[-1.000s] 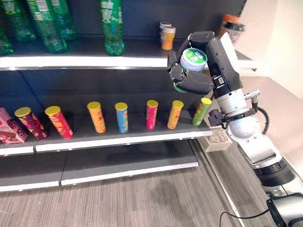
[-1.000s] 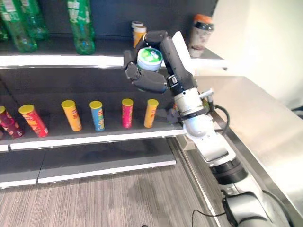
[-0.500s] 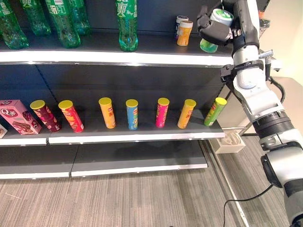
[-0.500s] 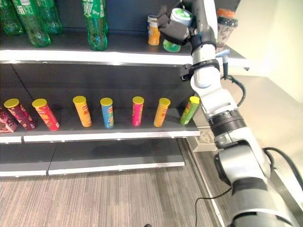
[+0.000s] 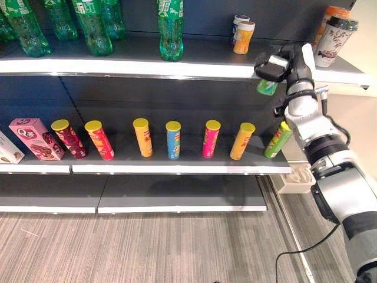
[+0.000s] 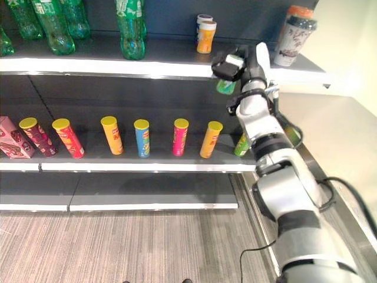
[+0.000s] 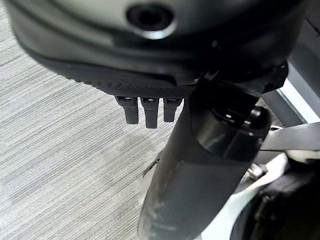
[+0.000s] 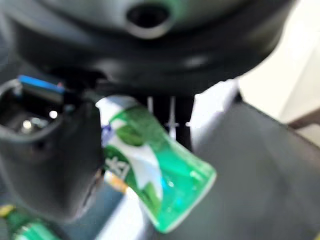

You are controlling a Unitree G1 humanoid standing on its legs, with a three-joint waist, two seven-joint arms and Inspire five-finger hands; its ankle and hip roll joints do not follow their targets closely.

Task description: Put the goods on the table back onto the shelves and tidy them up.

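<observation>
My right hand [image 5: 275, 63] grips a green cup [image 5: 267, 87], tilted at the top shelf's [image 5: 147, 68] front edge near its right end; left hand [image 7: 146, 107] hangs relaxed.

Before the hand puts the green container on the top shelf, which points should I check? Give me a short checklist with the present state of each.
1. Right hand has its fingers round the green container: ok.
2. Container upright: not ok, it hangs tilted in the right wrist view.
3. Container resting on the top shelf: not ok, it is at the front edge, partly below it.
4. Free spot on the shelf between the orange cup and the tall cups: ok.
5. Grip firmness: cannot tell.
6. Left hand out of the way, over the floor: ok.
</observation>
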